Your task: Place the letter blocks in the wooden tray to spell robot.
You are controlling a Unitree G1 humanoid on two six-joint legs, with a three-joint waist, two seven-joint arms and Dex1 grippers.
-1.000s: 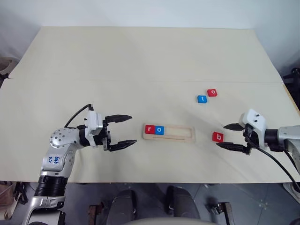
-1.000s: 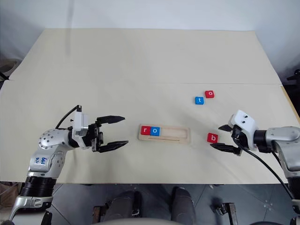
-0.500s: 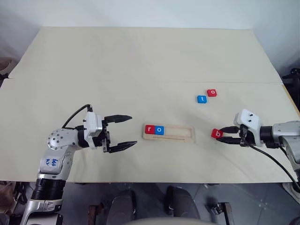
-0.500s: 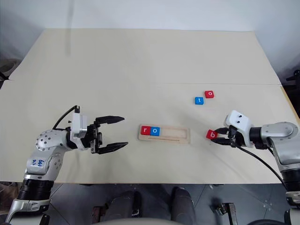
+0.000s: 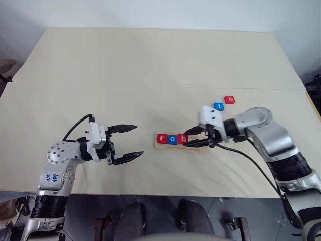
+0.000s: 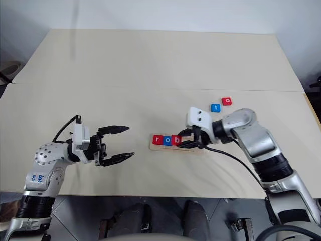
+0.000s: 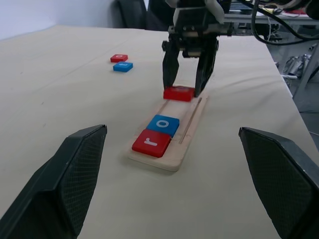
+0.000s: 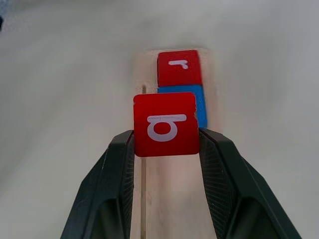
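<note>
1. Across the near part of the cream table point(image 5: 150, 65), the left gripper point(image 5: 128, 142) hangs just above the surface with its two black fingers spread wide, nothing between them, pointing toward the wooden tray point(image 5: 203, 147).
2. Just beyond it, the wooden tray lies lengthwise on the table; the red r block point(image 5: 162, 138) and the blue o block point(image 5: 172, 139) sit side by side at its left end.
3. The right gripper point(image 5: 193, 137) is over the tray, pinching the red b block point(image 8: 166, 124) by its two side edges, right beside the blue o.
4. Farther right and back, the blue t block point(image 5: 218, 106) and the red o block point(image 5: 229, 99) lie close together on the bare table, well apart from the tray.
5. A faint seam crosses the table's covering; a pale wall rises behind its far edge.
6. The left wrist view looks along the tray's groove, with dark chairs point(image 7: 134, 12) and cabling past the table's end.
7. The right wrist view shows the white b on the block's face, held over the tray next to the blue o.
</note>
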